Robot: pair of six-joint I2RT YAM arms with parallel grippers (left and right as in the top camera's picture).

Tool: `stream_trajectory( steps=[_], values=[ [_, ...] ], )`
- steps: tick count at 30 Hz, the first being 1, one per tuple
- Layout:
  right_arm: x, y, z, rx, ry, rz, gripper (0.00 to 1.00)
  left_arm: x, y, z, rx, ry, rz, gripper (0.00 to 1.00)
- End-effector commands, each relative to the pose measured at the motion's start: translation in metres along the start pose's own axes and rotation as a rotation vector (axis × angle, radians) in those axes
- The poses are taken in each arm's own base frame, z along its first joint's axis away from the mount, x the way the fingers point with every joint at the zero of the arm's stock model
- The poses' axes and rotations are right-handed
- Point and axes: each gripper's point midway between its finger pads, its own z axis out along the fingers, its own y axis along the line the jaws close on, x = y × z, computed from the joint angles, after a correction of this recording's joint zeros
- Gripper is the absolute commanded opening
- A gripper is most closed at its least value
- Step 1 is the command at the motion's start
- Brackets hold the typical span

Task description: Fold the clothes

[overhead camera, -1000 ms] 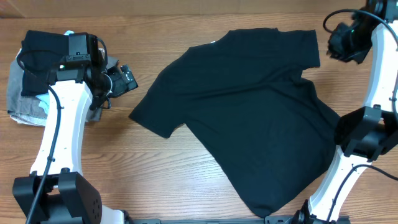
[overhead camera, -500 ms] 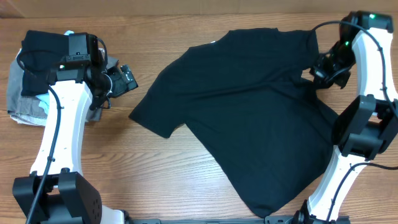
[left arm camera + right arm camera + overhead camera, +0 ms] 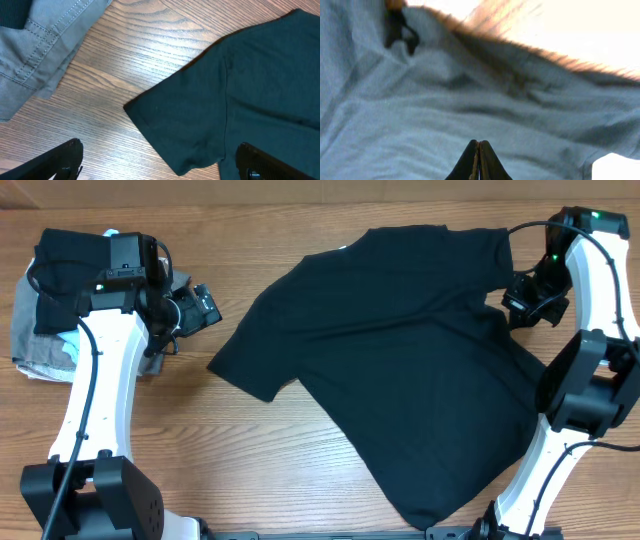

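- The black T-shirt (image 3: pixel 400 360) lay spread out and slanted on the counter (image 3: pixel 300 480), with no fold made yet
- In the last second the right claw (image 3: pixel 525 300) came down from the far corner to the shirt's sleeve on its side; its fingers were pressed together, and I cannot tell if any cloth was between them
- The left claw (image 3: pixel 200 308) did not move; it stood wide near the other sleeve, close to the grey garment (image 3: pixel 40 350)
- In my judgement this was the approach for a first fold, so the task was only starting
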Motion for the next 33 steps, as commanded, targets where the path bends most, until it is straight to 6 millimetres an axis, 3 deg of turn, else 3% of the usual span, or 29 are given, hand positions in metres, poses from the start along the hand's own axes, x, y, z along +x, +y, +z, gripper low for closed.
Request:
stream_trajectory(
  steps=[1,6,11,18,21,24,28,30,33],
  values=[
    [-0.004,-0.005,0.001,0.026,-0.015,-0.05,0.11,-0.002,-0.006,-0.006,0.016,-0.015,0.015,1.0],
    [-0.007,-0.006,0.004,0.025,-0.021,-0.086,0.41,-0.002,-0.006,-0.006,0.016,-0.015,0.015,1.0],
    [-0.007,-0.005,0.015,0.028,-0.014,-0.111,0.42,-0.002,-0.006,-0.006,0.016,-0.015,0.015,1.0],
    [-0.008,-0.013,0.055,0.042,0.0,-0.187,0.42,-0.002,-0.006,-0.006,0.016,-0.015,0.015,1.0],
    [-0.015,-0.017,0.06,0.052,-0.023,-0.181,0.35,-0.002,-0.006,-0.006,0.016,-0.015,0.015,1.0],
    [-0.023,-0.02,0.059,0.057,-0.05,-0.173,0.2,-0.002,-0.006,-0.006,0.016,-0.015,0.015,1.0],
    [-0.029,-0.025,0.058,0.059,-0.071,-0.161,0.13,-0.002,-0.006,-0.006,0.016,-0.015,0.015,1.0],
    [-0.031,-0.028,0.058,0.057,-0.075,-0.152,0.04,-0.002,-0.006,-0.006,0.016,-0.015,0.015,1.0],
    [-0.035,-0.031,0.057,0.053,-0.086,-0.143,0.04,-0.002,-0.006,-0.006,0.016,-0.015,0.015,1.0]
  ],
)
